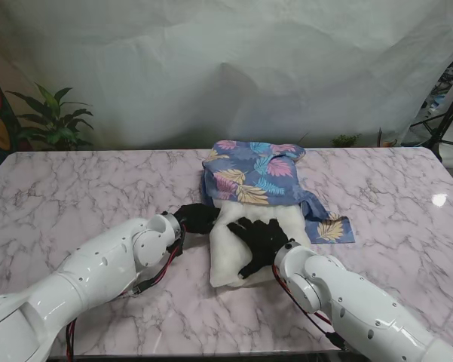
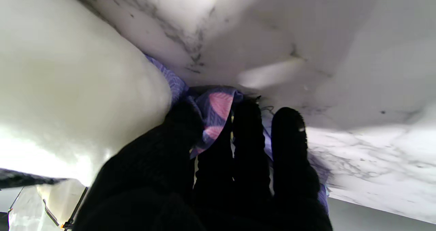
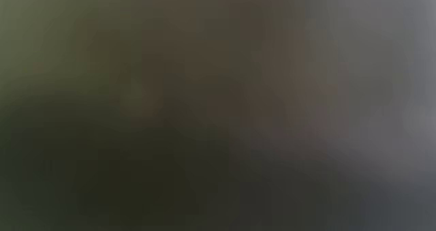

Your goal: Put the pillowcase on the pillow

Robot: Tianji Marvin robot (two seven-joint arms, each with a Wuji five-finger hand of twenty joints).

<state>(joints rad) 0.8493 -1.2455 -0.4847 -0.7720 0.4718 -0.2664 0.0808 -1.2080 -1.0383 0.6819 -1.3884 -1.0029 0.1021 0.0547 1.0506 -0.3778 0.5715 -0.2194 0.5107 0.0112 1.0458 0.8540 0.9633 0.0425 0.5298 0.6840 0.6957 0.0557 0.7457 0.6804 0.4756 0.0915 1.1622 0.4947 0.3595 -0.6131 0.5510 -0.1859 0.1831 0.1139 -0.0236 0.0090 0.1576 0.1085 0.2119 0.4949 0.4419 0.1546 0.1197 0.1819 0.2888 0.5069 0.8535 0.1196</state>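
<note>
Left hand: beside the pillow's left edge, fingers pinching a fold of the pillowcase hem.
Right hand: spread flat on the bare part of the pillow, pressing down, gripping nothing; its wrist view is a blur.
Pillow: white, on the marble table, far end inside the case.
Pillowcase: blue floral, bunched over the far part only; one flap trails right.
Progress: roughly half covered; the nearer half remains to be sleeved, then smoothed.
</note>
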